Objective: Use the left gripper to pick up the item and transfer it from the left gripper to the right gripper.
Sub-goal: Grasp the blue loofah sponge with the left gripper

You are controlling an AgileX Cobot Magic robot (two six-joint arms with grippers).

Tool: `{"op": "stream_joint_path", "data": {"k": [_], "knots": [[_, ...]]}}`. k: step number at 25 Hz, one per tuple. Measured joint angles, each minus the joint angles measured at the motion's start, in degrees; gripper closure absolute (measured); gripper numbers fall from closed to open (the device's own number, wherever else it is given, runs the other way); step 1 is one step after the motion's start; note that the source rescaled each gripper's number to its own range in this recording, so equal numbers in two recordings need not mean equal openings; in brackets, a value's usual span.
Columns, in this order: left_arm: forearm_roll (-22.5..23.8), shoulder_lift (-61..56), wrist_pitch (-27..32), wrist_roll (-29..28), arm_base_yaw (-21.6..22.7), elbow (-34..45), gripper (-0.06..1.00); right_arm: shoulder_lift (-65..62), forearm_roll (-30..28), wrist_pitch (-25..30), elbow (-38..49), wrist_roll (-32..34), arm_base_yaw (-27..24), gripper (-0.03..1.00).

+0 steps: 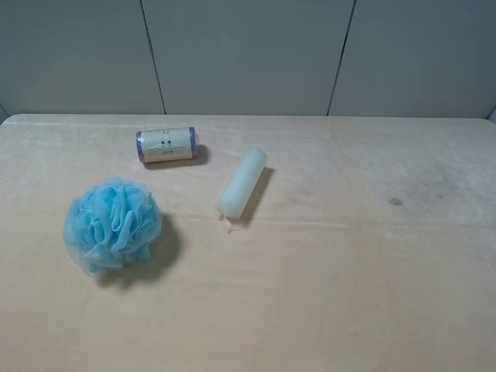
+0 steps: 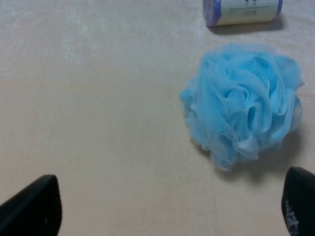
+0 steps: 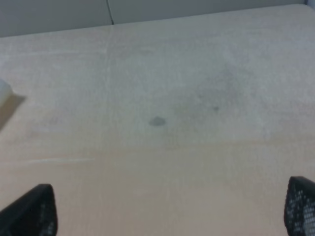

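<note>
Black left gripper, jaws wide apart, light-blue mesh pouf lying free on the near left of the table, purple-ended roll farther back, cream cylinder near the middle, dark spot at right, right gripper spread wide over bare tabletop.

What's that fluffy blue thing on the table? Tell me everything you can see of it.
It is a light-blue bath pouf, a ruffled ball of gathered mesh, soft and airy-looking. It sits loose on the beige table, at the left of the high view, nearer the camera than the labelled roll. Only the table touches it.
</note>
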Motion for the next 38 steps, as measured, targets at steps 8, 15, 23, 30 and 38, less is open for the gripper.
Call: {"op": "stream_joint_path", "data": {"k": [8,15,23,30,38], "knots": [[0.91,6.67,2.37,0.0,0.0,-4.7,0.08,0.0,0.0,0.0,0.0,0.0,0.0,-0.03],[1.05,22.69,3.79,0.05,-0.64,-15.4,0.08,0.0,0.0,0.05,0.0,0.0,0.0,-0.03],[0.21,38.96,1.59,-0.62,-4.14,-20.6,0.08,0.0,0.0,0.05,0.0,0.0,0.0,-0.03],[-0.18,52.36,-1.79,-0.74,-10.44,-20.68,0.08,0.0,0.0,0.05,0.0,0.0,0.0,-0.03],[-0.18,66.34,-7.66,-1.13,-18.34,-20.68,0.08,0.0,0.0,0.05,0.0,0.0,0.0,-0.03]]}}
